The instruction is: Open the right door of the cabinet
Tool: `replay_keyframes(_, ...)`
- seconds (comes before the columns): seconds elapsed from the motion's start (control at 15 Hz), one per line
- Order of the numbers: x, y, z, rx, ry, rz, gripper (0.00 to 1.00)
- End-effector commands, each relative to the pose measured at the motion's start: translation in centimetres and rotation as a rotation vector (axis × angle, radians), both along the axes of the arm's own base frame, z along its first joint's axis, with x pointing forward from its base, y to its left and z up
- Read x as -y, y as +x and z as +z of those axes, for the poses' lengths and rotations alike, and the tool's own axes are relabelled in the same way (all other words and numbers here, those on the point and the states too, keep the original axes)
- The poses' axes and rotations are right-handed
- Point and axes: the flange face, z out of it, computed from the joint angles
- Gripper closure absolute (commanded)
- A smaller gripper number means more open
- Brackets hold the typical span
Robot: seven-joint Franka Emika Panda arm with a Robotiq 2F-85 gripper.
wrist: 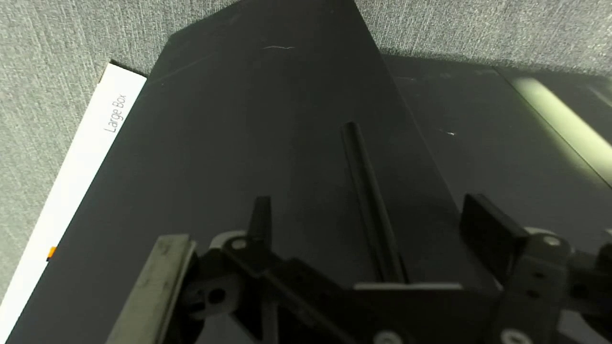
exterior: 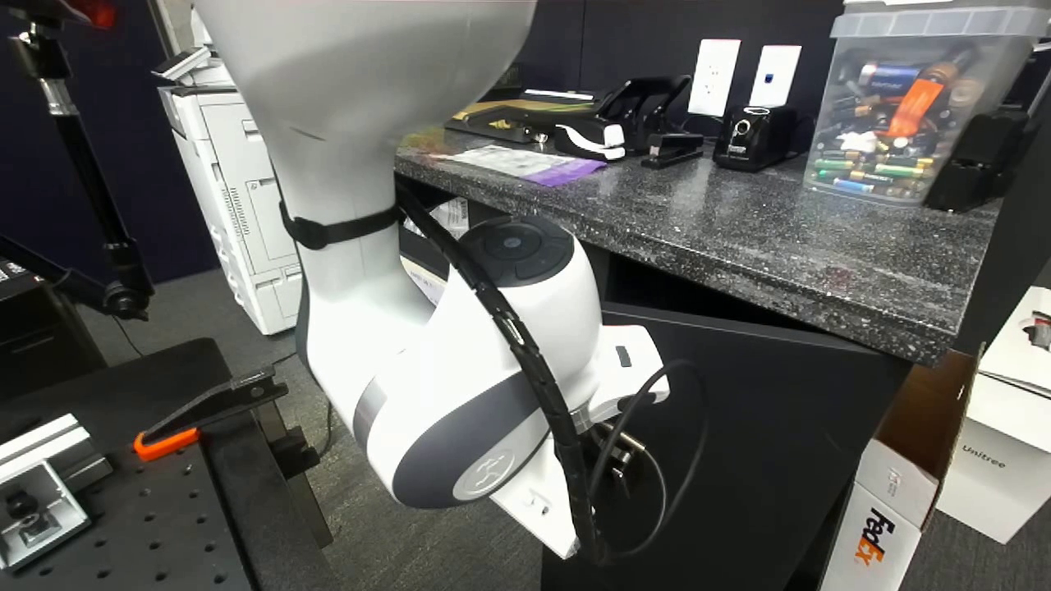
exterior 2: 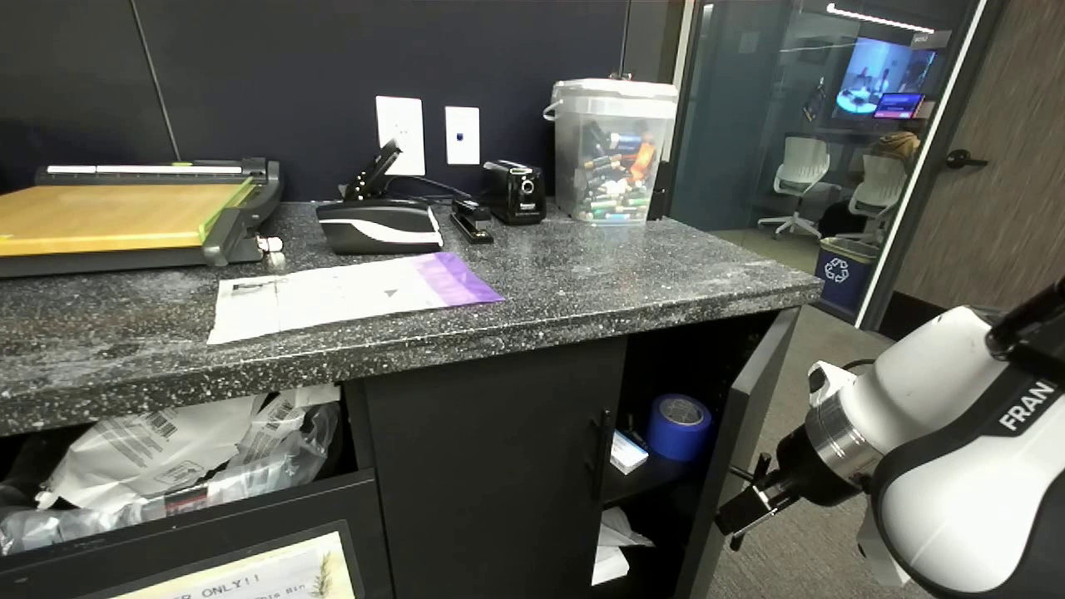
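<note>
Right door [exterior: 764, 427] stands well open on the cabinet [exterior 2: 516, 337]; in an exterior view a blue tape roll [exterior 2: 678, 428] shows inside, at 9 o'clock from the panel. Your arm [exterior 2: 923, 391] lies at 2 o'clock from the tool there. Wrist view: bar handle [wrist: 368, 191] dead ahead of your gripper [wrist: 367, 210], long axis 11:30 to 5:30. Jaws spread wide, gripping nothing. The 2 fingers [wrist: 260, 217] straddle the bar, 1 at 9 o'clock, 1 at 3, both clear of it. Can't tell whether the bar's near end touches the gripper base. My read: the pull looks mostly done. If you leave, back straight off; sideways drift could snag the bar.
</note>
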Motion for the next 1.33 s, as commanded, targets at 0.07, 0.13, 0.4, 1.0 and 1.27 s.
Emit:
replay_keyframes(0.07,-2.5,0.8,5.4,-0.124,0.022,-0.076,0.0)
replay_keyframes(0.13,-2.6,0.8,5.2,-0.127,0.019,-0.073,0.0)
replay_keyframes(0.4,-2.7,1.1,4.8,-0.125,0.011,-0.077,0.0)
replay_keyframes(1.0,-4.0,2.0,5.7,-0.218,0.018,-0.139,0.0)
replay_keyframes(1.27,-7.9,3.5,10.3,-0.409,0.05,-0.212,0.0)
